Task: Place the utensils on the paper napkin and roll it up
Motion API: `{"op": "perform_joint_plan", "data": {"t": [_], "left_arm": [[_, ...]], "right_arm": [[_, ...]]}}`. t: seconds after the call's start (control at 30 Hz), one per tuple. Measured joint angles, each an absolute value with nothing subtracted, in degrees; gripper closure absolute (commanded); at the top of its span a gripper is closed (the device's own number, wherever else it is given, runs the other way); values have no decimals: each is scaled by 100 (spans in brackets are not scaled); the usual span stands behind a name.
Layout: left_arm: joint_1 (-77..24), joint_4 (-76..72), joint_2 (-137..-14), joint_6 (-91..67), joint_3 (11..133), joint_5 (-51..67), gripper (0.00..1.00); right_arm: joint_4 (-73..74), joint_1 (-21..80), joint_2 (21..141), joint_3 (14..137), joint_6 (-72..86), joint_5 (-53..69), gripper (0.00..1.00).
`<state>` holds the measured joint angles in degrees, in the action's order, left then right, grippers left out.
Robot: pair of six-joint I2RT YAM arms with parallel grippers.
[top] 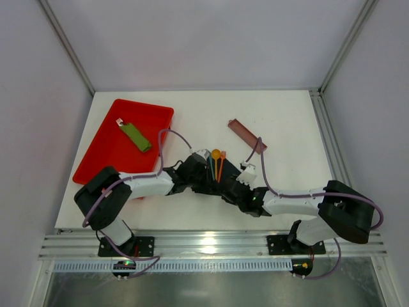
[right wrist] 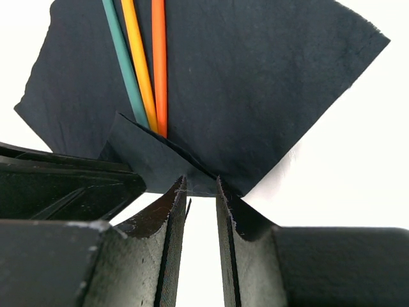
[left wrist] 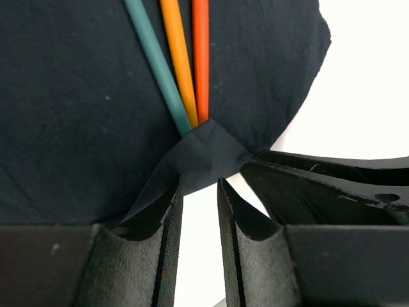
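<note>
Watching remotely, I find left jaws and right jaws narrowly parted, released, tips at the folded corner of the thin black square paper napkin [left wrist: 77, 96]. That fold covers the ends of slim teal, yellow and orange utensils [left wrist: 181, 64] lying on it, mid-tabletop [top: 281, 121].

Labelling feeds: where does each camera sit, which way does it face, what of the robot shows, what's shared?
Top external: above, behind the robot, looking down on the white table; left arm and right arm show whole.
Left wrist: on the left arm, facing along the left gripper onto the thin black paper napkin.
Right wrist: same, along the right gripper.
Shared: the slim teal, yellow and orange utensils.
</note>
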<state>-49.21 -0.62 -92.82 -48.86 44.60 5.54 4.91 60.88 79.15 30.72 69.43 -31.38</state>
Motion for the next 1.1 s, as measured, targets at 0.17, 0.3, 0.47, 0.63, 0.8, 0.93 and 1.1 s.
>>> {"op": "perform_joint_plan", "data": {"t": [0.17,0.3,0.47,0.63,0.8,0.93,1.1], "left_arm": [[-4921,95,-9216,-4803,4456,429,72],[-4910,130,-9212,-4753,4456,405,72],[-4910,117,-9212,-4753,4390,405,72],[-4910,117,-9209,-4753,4329,403,72],[-4910,115,-9198,-4753,4320,390,71],[-4910,113,-9164,-4753,4285,362,71],[-4910,123,-9144,-4753,4281,349,71]], "right_arm": [[526,6047,8005,3089,6958,-3133,73],[548,6025,8051,3131,7006,-3131,73],[587,6025,8049,3138,7046,-3131,71],[777,5896,7854,3186,7074,-3041,55],[910,5492,7234,3164,7164,-2926,34],[836,5328,6943,3002,7279,-2840,27],[687,5196,7124,2735,7535,-2650,23]]}}
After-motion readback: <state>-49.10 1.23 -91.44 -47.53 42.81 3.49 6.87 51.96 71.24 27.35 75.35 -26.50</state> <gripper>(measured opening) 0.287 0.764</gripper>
